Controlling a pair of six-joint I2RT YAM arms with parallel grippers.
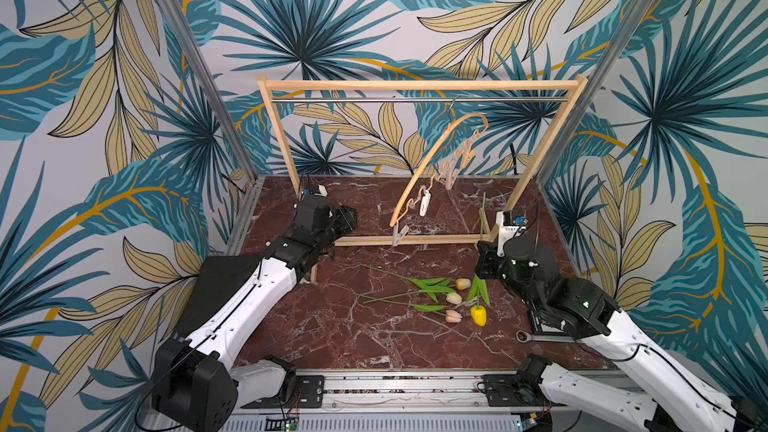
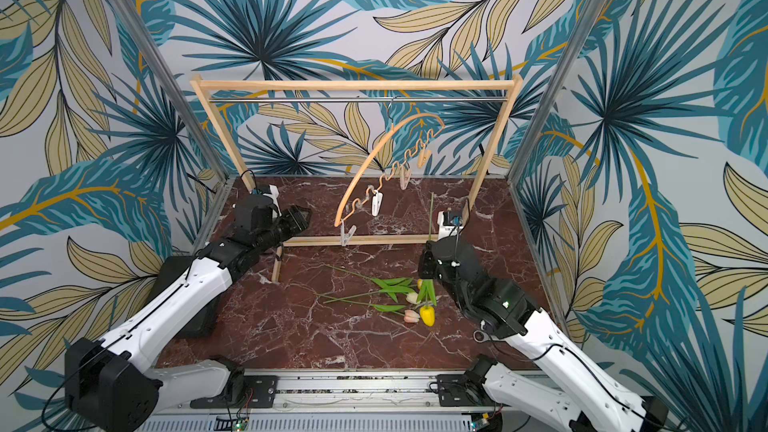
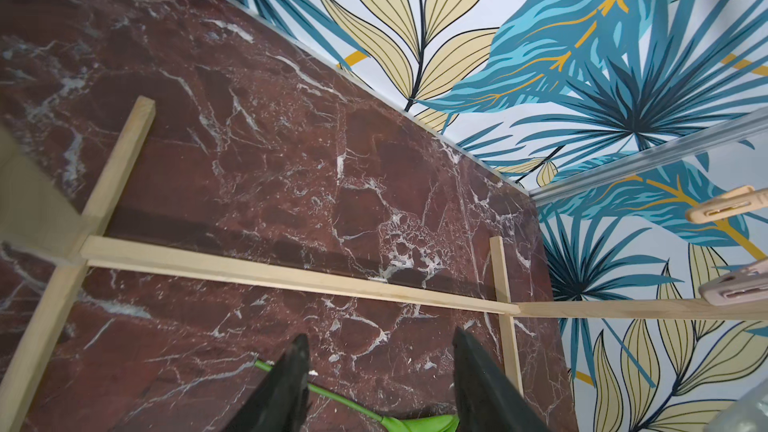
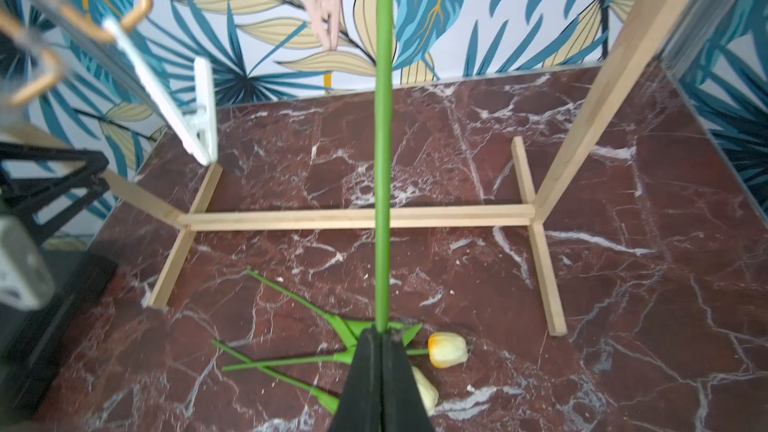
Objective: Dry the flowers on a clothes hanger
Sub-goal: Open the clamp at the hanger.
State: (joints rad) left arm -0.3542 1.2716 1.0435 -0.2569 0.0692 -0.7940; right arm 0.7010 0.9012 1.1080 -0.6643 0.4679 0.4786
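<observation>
The clothes hanger (image 1: 432,157) (image 2: 374,157) hangs steeply tilted by its hook from the rack's metal rail, with small clips along its wavy bar. My right gripper (image 4: 383,332) (image 1: 483,249) is shut on the green stem (image 4: 383,160) of the yellow flower (image 1: 478,315), which hangs head down with its stem pointing up. Three more flowers lie on the floor: orange-yellow (image 1: 462,283), cream (image 1: 454,297) and pink (image 1: 453,316). My left gripper (image 3: 380,351) (image 1: 350,218) is open and empty, left of the hanger's low end.
A big wooden rack (image 1: 415,86) with a floor bar (image 3: 291,274) stands at the back of the red marble floor (image 1: 332,326). A metal wrench (image 1: 536,336) lies under the right arm. A dark block (image 1: 224,284) sits at the left edge.
</observation>
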